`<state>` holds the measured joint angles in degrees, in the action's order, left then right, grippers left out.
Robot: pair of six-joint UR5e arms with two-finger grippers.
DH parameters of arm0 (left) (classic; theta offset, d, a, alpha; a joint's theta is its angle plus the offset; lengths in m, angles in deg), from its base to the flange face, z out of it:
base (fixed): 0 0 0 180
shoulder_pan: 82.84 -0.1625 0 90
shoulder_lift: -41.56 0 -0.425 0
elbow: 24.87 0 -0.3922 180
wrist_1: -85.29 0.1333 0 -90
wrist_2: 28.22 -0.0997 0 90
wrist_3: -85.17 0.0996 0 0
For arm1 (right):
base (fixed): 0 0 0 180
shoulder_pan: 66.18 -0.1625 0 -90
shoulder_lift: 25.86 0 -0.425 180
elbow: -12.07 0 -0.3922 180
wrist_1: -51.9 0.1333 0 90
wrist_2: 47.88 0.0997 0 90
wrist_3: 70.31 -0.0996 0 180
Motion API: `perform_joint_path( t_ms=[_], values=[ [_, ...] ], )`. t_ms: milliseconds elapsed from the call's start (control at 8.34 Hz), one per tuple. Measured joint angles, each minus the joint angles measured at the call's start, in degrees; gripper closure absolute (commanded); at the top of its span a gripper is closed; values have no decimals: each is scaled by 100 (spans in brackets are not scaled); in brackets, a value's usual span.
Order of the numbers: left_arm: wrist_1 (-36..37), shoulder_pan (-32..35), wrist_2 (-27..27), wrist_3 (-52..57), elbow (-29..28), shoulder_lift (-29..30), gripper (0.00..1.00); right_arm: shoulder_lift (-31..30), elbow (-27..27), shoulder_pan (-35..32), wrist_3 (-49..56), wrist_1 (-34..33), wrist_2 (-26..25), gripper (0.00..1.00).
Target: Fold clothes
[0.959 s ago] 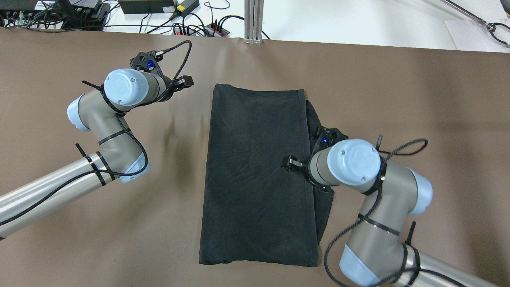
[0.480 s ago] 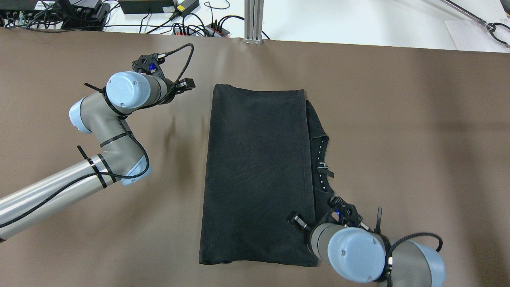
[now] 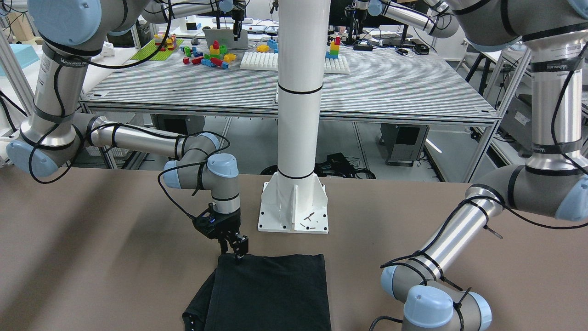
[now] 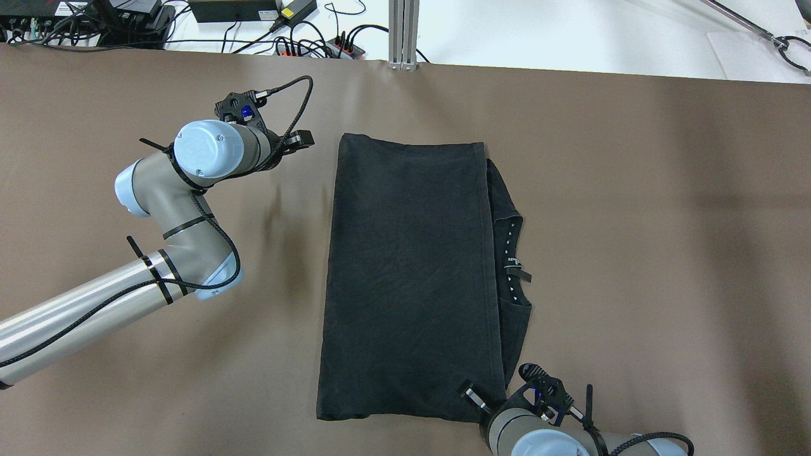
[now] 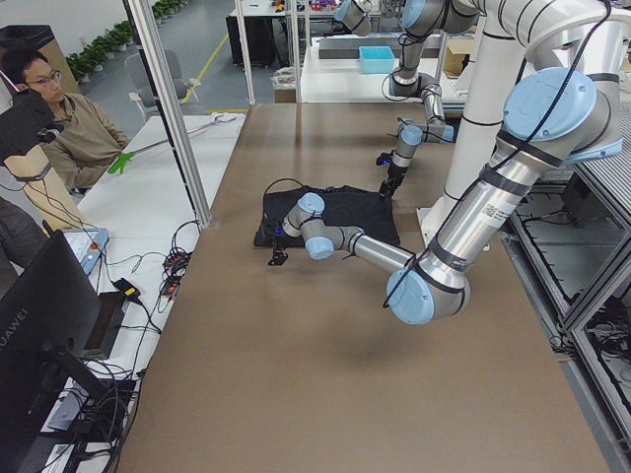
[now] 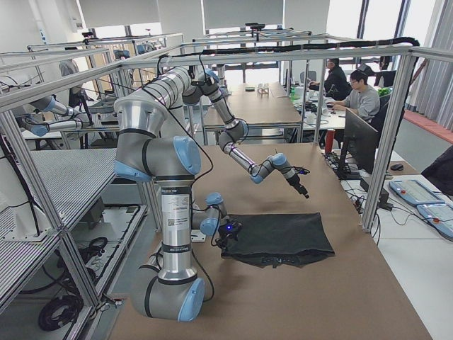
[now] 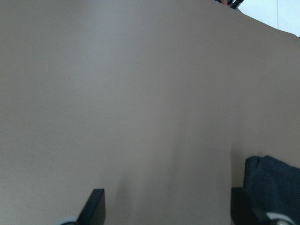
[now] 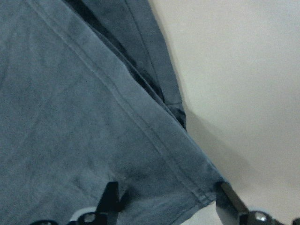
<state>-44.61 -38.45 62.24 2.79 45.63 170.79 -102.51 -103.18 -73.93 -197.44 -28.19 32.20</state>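
Right jaws moved from shirt (image 4: 405,278) mid-edge to its 5 o'clock corner, open astride it; left jaws open near 11 o'clock. Next fold prob. coming.

Bright, even indoor lighting; the fixed views are sharp.
Soft, diffuse arm shadows lie on the brown surface (image 4: 633,190); the black clothes (image 4: 412,272) read matte, creases faint. Wrist views are softer, their fingers (image 8: 111,199) blurred at the bottom edge.

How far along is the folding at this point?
Done: the black garment lies folded lengthwise, its collar edge showing alongside. In hand: the right gripper is open over the near right corner; the left gripper is open above bare table, off the cloth. Left: probably a crosswise fold.
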Motion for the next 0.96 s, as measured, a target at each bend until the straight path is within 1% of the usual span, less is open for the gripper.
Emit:
perform_joint_path(
  t_ms=[240,360,480,719,839,959],
  values=[
    [0,-68,-97,-35,12,9,6,-32,41,31,13,10,-46,25],
    [0,-92,-123,-40,14,11,6,-33,57,16,47,19,-48,32],
    [0,-106,-137,-41,16,12,6,-33,67,4,63,24,-51,42],
    [0,-119,-185,-41,7,9,6,-30,82,-17,55,28,-54,75],
    [0,-122,-196,-41,3,7,6,-23,86,-64,31,29,-54,95],
    [0,-123,-201,-41,1,7,6,-19,88,-112,8,29,-54,100]
  ],
)
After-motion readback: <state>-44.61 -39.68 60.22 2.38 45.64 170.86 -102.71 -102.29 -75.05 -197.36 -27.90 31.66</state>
